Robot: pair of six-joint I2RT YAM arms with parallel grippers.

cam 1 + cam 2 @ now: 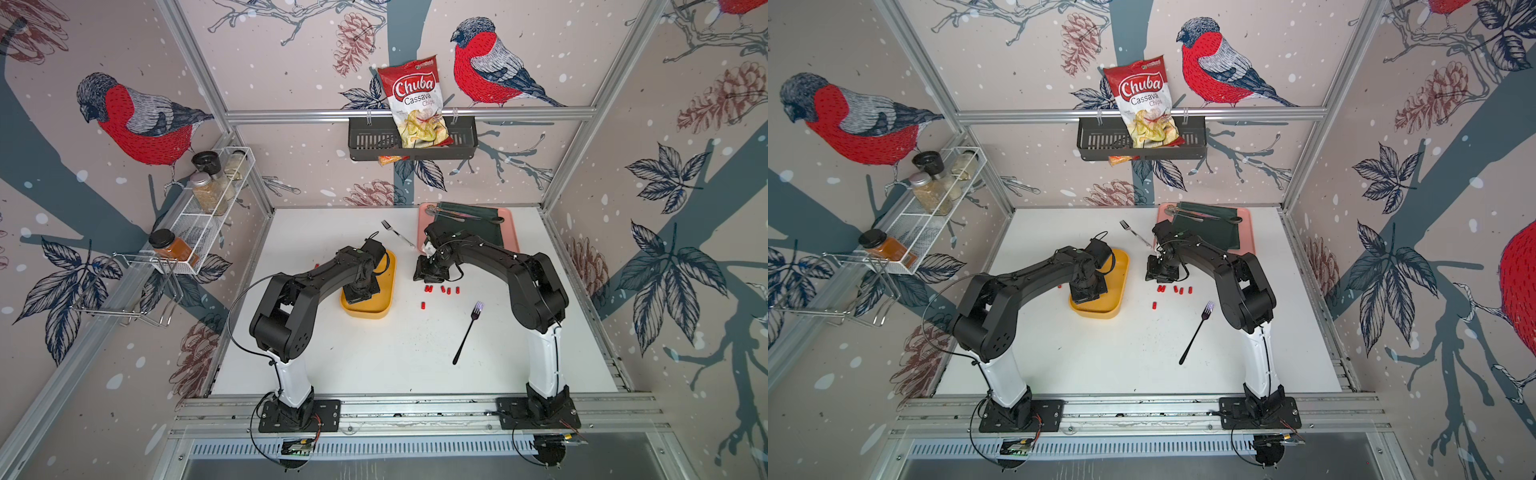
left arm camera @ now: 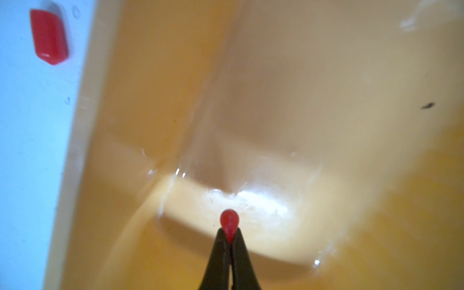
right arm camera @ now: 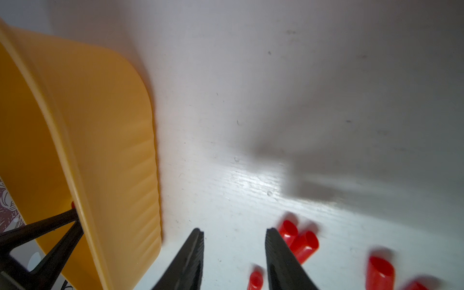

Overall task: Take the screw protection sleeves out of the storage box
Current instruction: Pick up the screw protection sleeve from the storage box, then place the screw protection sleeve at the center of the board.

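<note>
The yellow-orange storage box (image 1: 366, 311) (image 1: 1100, 311) lies left of the table's middle. My left gripper (image 2: 229, 232) reaches down inside it and is shut on one red screw protection sleeve (image 2: 229, 221), just above the box floor (image 2: 326, 100). In the top views the wrist hides its fingers. Another sleeve (image 2: 49, 36) (image 1: 316, 265) lies on the table outside the box's left wall. My right gripper (image 3: 234, 232) stands open low over the table right of the box (image 3: 100, 125), with nothing between its fingers. Several sleeves (image 1: 443, 289) (image 3: 302, 244) lie beside it.
A black fork (image 1: 467, 332) lies at the right front and a silver fork (image 1: 397, 235) behind the box. A pink tray (image 1: 508, 216) with green cloth and cutlery sits at the back right. Wire racks with jars hang on the left wall.
</note>
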